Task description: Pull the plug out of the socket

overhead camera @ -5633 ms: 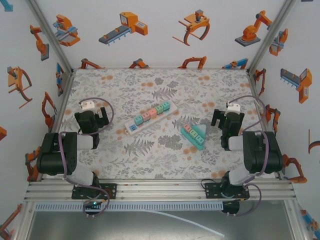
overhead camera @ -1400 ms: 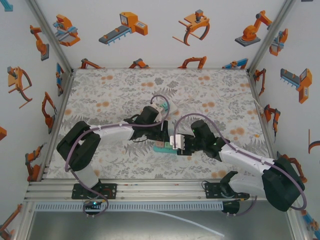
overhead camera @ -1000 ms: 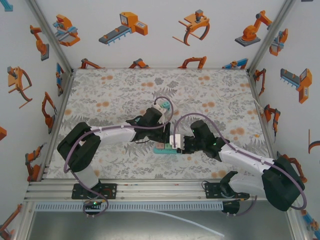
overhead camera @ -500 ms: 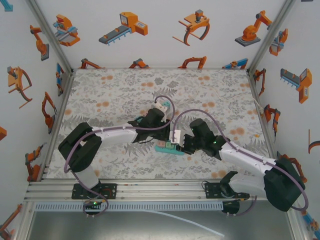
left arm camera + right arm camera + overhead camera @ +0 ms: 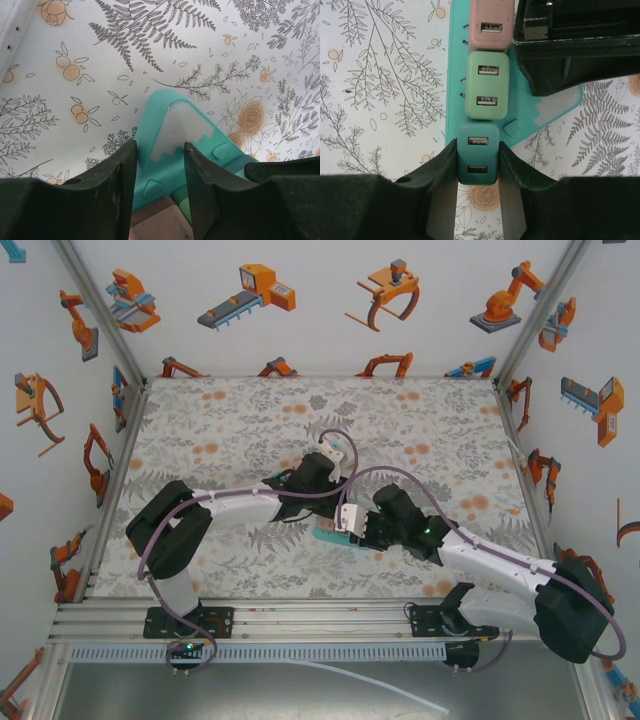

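A teal triangular socket (image 5: 522, 120) (image 5: 150, 120) (image 5: 326, 536) lies on the patterned table with three plugs in a row. My right gripper (image 5: 478, 149) (image 5: 347, 527) is shut on the dark teal plug (image 5: 478, 160) at the row's end, one finger on each side. Beyond it stand a light green plug (image 5: 487, 86) and a pink plug (image 5: 490, 25). My left gripper (image 5: 160, 150) (image 5: 322, 498) stands over the socket. It is part open, with the pink plug (image 5: 162, 225) between its fingers and the light green plug (image 5: 184, 206) beside the right finger.
The left gripper's black body (image 5: 570, 45) hangs close to the right of the pink plug. Both arms meet at the table's middle (image 5: 400, 440). Printed walls (image 5: 300, 300) enclose the table, and a metal rail (image 5: 320, 615) runs along the near edge.
The left gripper has partly closed over the socket's pink plug end. Both wrists have shifted slightly, and the right gripper has closed on the dark teal plug.
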Available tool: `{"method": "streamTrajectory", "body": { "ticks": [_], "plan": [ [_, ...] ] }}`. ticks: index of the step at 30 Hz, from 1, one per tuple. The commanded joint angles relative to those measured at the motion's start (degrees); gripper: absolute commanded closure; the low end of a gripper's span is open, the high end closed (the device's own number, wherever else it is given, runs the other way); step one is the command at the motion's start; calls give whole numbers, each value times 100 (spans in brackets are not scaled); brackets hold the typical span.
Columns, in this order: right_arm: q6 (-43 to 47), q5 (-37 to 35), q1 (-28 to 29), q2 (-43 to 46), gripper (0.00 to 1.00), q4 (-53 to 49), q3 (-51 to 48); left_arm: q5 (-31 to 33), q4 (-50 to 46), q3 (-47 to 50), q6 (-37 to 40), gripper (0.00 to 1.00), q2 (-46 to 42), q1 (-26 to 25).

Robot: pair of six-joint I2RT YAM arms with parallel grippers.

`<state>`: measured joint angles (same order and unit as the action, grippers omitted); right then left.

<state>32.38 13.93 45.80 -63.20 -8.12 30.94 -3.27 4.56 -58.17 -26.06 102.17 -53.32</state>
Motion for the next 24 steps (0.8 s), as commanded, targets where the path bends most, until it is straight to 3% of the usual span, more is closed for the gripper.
{"method": "streamTrajectory", "body": {
  "ticks": [1,6,10,13,19,24],
  "plan": [
    [-442,357,111,275,92,777,254,508,-1648,684,380,59,743,-90],
    [-645,435,106,604,92,1337,-71,941,-1713,916,224,59,778,-125],
    [-742,372,106,585,94,1205,-30,1157,-1558,965,220,59,778,-248],
    [-256,661,137,522,97,799,26,1304,-1499,957,174,59,770,-275],
    [646,535,254,633,99,-234,218,1889,-1624,1000,70,60,753,-282],
    [-474,330,199,927,100,564,166,2269,-1623,1149,-104,61,787,-275]
  ]
}}
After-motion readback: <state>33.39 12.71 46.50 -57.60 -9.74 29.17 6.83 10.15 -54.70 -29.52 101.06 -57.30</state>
